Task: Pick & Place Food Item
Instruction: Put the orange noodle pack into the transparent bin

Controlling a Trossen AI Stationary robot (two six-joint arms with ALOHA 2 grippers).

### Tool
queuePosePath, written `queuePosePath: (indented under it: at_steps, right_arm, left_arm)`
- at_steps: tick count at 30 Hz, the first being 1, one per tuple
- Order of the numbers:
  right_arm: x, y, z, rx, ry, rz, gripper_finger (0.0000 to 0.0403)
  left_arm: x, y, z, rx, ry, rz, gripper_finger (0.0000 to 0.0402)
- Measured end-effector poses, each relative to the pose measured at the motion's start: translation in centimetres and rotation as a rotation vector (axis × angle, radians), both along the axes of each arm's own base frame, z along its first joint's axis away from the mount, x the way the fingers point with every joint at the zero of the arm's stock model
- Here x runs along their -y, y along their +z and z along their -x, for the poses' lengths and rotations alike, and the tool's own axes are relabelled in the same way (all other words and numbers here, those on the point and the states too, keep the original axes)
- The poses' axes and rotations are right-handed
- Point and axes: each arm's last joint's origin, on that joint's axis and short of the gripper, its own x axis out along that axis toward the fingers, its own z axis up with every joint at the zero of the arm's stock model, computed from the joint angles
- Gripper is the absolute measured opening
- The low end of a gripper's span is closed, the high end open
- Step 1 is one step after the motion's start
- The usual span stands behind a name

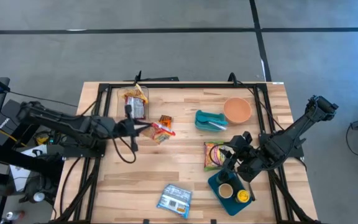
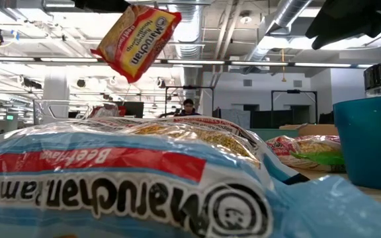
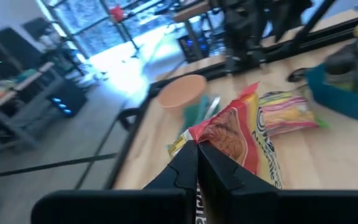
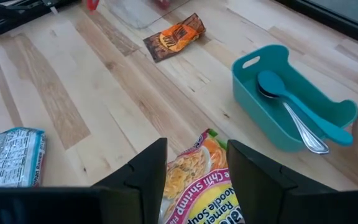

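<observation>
The left tool [image 1: 146, 127] is pinching a red ramen packet [image 1: 161, 129] by its edge, dangling it clear above the bench [image 1: 129, 180] for carrying. The right tool [image 4: 196, 163] is hovering part-open, empty, over a shrimp noodle packet [image 4: 197, 186].

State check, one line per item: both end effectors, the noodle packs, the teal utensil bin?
Left end effector: shut on red ramen pack, lifted off the table.
Right end effector: open, above shrimp noodle pack.
Shrimp noodle pack: lying flat.
Blue ramen pack: lying flat.
Teal bin: holds utensils.
</observation>
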Motion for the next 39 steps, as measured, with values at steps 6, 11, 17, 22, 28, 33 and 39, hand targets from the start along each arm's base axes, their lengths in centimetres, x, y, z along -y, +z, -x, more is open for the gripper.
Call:
queuePosePath:
  at_steps: [6,11,17,22,28,33,39]
  right_arm:
    - [0.0,0.0,0.0,0.000,0.000,0.000,0.0161]
    - [0.0,0.0,0.0,0.000,0.000,0.000,0.0161]
    - [0.0,0.0,0.0,0.001,0.000,-0.001,0.0161]
    - [0.0,0.0,0.0,0.001,0.000,-0.001,0.0161]
    - [0.0,0.0,0.0,0.001,-0.001,-0.002,0.0161]
    - [0.0,0.0,0.0,0.001,0.000,-0.002,0.0161]
    - [0.0,0.0,0.0,0.000,0.000,-0.001,0.0161]
  left_arm:
    - [-2.0,0.9,1.7,0.023,0.129,-0.020,0.0000]
    - [-3.8,1.1,2.9,0.015,0.242,-0.025,0.0000]
    - [-5.6,0.8,3.8,-0.036,0.354,-0.032,0.0000]
    - [-6.8,0.1,4.2,-0.116,0.431,-0.036,0.0000]
    - [-7.8,-0.5,4.8,-0.185,0.508,-0.029,0.0000]
    - [-8.4,-0.8,5.2,-0.196,0.569,0.023,0.0000]
    - [-8.5,-1.5,5.4,-0.217,0.593,0.089,0.0000]
